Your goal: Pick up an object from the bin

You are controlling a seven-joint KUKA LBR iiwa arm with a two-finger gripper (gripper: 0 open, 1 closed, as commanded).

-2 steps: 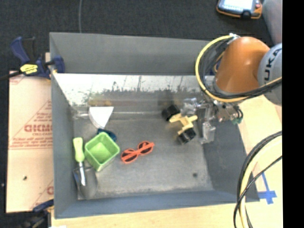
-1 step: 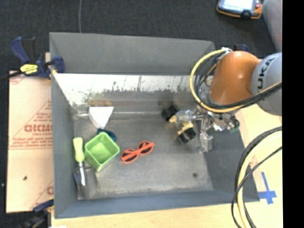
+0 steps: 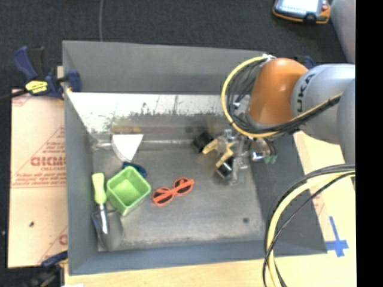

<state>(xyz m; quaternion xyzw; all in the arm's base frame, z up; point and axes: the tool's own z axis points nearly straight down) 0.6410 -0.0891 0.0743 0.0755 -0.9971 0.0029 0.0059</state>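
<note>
Right-rear on the bin [image 3: 209,217] floor, my pincer [image 3: 230,160] hangs beside a small black piece [image 3: 203,142]; spread or pinching, I cannot tell. Looks light, hard, maybe slick: grip across its middle.

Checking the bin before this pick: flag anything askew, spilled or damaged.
Nothing looks spilled or broken. The green cup sits turned at an angle to the bin walls, beside the green-handled tool at the left. The orange glasses lie loose mid-floor. The gripper is at the back right, apart from all three.
</note>
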